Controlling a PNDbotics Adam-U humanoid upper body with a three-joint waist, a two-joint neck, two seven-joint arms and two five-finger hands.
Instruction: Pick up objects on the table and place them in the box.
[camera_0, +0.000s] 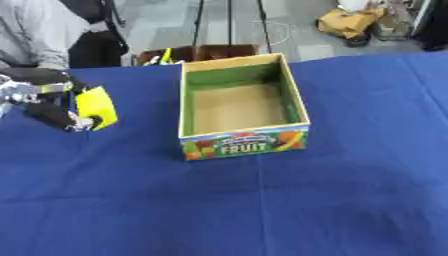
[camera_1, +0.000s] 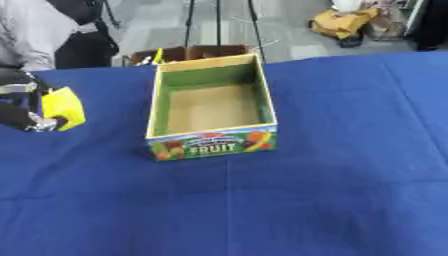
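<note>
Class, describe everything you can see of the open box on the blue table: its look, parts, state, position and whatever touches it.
The box looks like cardboard, rectangular and open-topped, with pale rims, green inner walls and a tan floor. Its near wall carries a colourful fruit picture with the word FRUIT. It stands upright on the blue tablecloth, near the middle, and nothing shows inside it. Nothing else touches it; the left hand, holding a yellow object, is apart on its left.
</note>
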